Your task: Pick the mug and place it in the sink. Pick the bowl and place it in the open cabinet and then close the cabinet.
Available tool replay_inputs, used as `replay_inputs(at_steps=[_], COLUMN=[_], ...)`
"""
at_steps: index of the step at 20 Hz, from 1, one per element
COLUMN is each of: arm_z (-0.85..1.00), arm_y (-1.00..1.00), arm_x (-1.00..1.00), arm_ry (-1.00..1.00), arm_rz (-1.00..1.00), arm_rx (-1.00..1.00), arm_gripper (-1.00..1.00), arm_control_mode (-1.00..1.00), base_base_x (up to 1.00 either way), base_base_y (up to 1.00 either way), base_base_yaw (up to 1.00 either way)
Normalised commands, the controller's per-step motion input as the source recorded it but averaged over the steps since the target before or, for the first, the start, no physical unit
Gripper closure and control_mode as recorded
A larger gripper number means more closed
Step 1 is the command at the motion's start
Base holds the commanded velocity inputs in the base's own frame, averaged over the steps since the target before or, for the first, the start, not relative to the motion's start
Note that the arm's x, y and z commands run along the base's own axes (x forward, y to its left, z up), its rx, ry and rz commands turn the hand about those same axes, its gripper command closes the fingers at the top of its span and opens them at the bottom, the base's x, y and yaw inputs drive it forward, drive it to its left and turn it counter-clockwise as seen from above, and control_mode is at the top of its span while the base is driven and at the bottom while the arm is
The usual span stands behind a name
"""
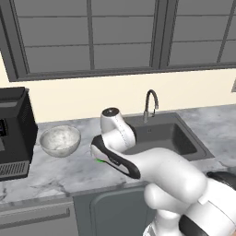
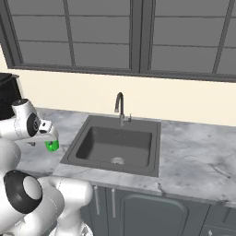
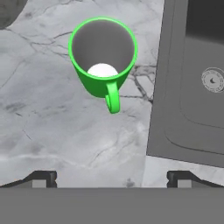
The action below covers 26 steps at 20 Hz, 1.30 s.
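The small green mug (image 3: 103, 57) stands upright on the marble counter just left of the sink (image 3: 192, 78), its handle towards the camera in the hand view. My gripper (image 3: 111, 178) hangs open above the mug, its two fingertips (image 3: 41, 177) spread wide with nothing between them. From the right base view the mug (image 2: 52, 146) peeks out just below the hand. The speckled grey-white bowl (image 1: 60, 139) sits on the counter further left, apart from the arm. The dark sink (image 1: 161, 138) has a round drain (image 3: 213, 80) and a curved faucet (image 1: 150, 103). The cabinet is under the counter.
A black coffee machine (image 1: 14, 133) stands at the counter's left end, next to the bowl. Windows run along the wall behind the sink. Grey cupboard doors (image 2: 152, 214) sit under the counter. Marble counter (image 2: 198, 152) extends to the right of the sink.
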Motion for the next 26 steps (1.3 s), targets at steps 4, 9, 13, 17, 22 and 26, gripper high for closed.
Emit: replay_inputs(at_steps=[4,9,13,17,22,26], arm_z=[-0.12,-0.01,-0.02,-0.04,-0.16,-0.32], arm_y=[0.0,-0.04,0.0,0.0,0.0,0.0], arm_x=[0.2,0.27,0.21,0.02,0.05,0.18], arm_ry=[0.0,0.0,0.0,0.0,-0.04,-0.07], arm_rz=[0.0,0.0,0.0,0.0,0.0,0.0], arm_rx=[0.03,0.01,0.0,0.0,0.0,0.0], arm_gripper=[-1.0,-1.0,-1.0,-1.0,-1.0,-1.0], arm_control_mode=[-1.0,-1.0,-1.0,-1.0,-1.0,-1.0], base_base_x=[0.0,0.0,0.0,0.0,0.0,0.0], base_base_y=[0.0,0.0,0.0,0.0,0.0,0.0], base_base_yaw=[0.0,0.0,0.0,0.0,0.0,0.0])
